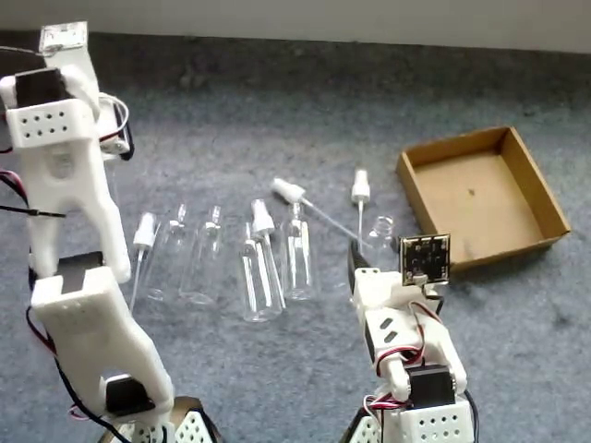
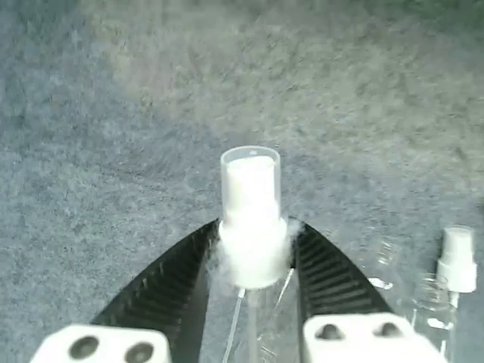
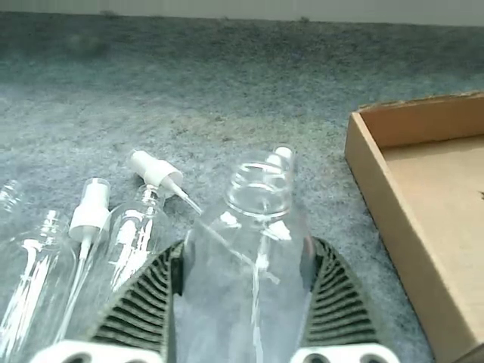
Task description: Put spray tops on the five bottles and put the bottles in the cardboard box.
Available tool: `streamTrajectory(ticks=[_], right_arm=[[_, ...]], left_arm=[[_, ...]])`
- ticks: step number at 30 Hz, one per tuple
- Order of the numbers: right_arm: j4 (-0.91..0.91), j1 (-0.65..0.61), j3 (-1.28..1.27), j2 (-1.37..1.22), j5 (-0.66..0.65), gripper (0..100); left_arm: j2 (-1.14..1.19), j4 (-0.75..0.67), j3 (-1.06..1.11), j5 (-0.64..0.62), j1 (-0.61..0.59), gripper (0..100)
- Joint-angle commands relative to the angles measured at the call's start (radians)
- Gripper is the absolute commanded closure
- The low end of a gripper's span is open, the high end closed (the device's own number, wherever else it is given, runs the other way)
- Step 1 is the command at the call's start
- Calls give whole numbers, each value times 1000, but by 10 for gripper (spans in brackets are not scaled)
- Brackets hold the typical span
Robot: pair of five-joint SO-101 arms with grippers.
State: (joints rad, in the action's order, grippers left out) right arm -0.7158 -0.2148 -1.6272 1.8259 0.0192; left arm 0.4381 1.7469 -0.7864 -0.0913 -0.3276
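My left gripper (image 2: 253,227) is shut on a white spray top (image 2: 249,219) by its collar, cap pointing away and dip tube trailing back between the jaws. In the high view a spray top (image 1: 145,231) lies close beside the left arm (image 1: 65,185). My right gripper (image 3: 248,249) is shut on a clear bottle (image 3: 253,242) with an open neck; from above this bottle (image 1: 380,231) is left of the cardboard box (image 1: 457,148). Several clear bottles (image 1: 205,254) lie side by side mid-table, with loose spray tops (image 1: 288,191) beyond them.
The open, shallow box (image 3: 423,189) holds nothing and sits to the right on the grey carpet. Another spray top (image 1: 360,192) lies just beyond the held bottle. One spray top (image 1: 263,219) rests at a lying bottle's neck. The left arm takes up the left edge.
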Motion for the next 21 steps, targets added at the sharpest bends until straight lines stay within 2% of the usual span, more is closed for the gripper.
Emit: streamTrajectory(ticks=[1,13,18,21], right_arm=[[73,5,10,12,9,961],[76,2,12,12,9,961],[194,-84,12,12,2,961],[237,-134,10,12,2,961]], left_arm=[[-194,12,-36,-2,128,995],[-568,6,176,-2,452,995],[-676,3,179,-12,579,995],[-714,-37,179,-101,611,995]])
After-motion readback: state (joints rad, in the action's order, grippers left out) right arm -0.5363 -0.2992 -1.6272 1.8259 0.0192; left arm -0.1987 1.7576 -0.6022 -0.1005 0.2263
